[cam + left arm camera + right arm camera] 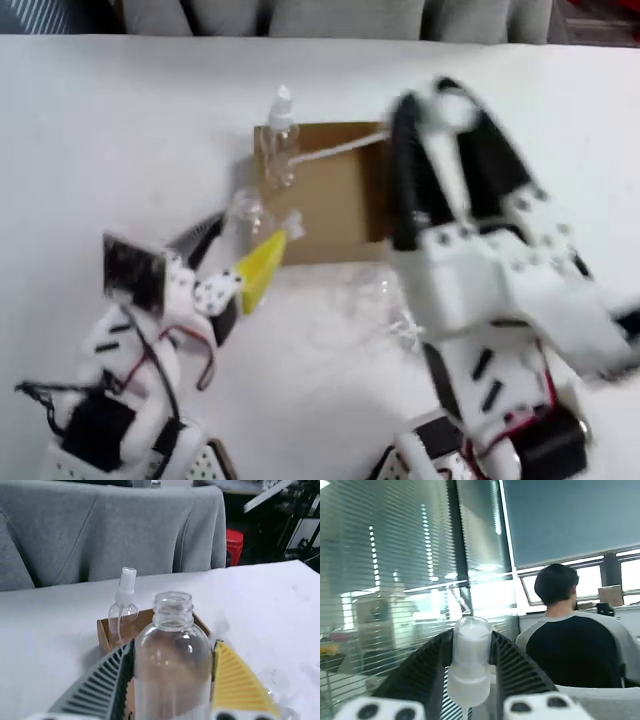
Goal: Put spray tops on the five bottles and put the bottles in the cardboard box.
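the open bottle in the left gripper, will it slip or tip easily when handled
Probably light: the clear bottle looks empty and see-through. Its smooth round wall may slip or twist between the ribbed fingers of the left gripper. It is taller than it is wide, so it could tip if nudged when set down.

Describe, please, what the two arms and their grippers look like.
The left arm and right arm are white shells with black motor blocks and red and black cables. The left gripper has one ribbed grey finger and one ribbed yellow finger; the right gripper has two ribbed black fingers.
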Tool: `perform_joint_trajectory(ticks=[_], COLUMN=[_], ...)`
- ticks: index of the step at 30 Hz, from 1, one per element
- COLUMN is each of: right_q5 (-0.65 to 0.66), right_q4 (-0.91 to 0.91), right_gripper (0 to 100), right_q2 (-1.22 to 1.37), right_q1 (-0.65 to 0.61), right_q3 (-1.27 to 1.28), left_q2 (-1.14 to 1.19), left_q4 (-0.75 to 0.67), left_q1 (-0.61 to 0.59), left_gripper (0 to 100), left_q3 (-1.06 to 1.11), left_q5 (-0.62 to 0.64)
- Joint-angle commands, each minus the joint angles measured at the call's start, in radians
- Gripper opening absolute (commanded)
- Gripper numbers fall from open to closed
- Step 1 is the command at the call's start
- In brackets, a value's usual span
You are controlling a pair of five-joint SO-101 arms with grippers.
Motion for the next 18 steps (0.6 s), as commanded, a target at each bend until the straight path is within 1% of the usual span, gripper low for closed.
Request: perform_joint_trajectory(ticks=[1, 5, 9, 13, 15, 18], right_q5=[0.046, 0.048, 0.058, 0.176, 0.201, 0.204], right_q4=[-0.018, 0.002, 0.128, 0.168, 0.168, 0.168], right_gripper=[1.6, 1.6, 1.6, 1.6, 1.6, 1.6], right_q2=[0.091, 0.2, 0.289, 0.329, 0.335, 0.337], right_q1=[-0.088, -0.124, -0.148, -0.182, -0.189, -0.189], right_q3=[-0.1, -0.186, -0.256, -0.278, -0.278, -0.278], left_q2=[-0.196, -0.251, -0.249, -0.249, -0.249, -0.249], left_q4=[-0.069, -0.107, -0.117, -0.115, -0.114, -0.11], left_q1=[0.01, 0.007, 0.004, 0.004, 0.004, 0.004], left_gripper=[8, 8, 8, 8, 8, 8], left_q3=[0.1, 0.163, 0.193, 0.196, 0.196, 0.198], left_q5=[-0.006, -0.006, -0.006, -0.006, -0.006, -0.008])
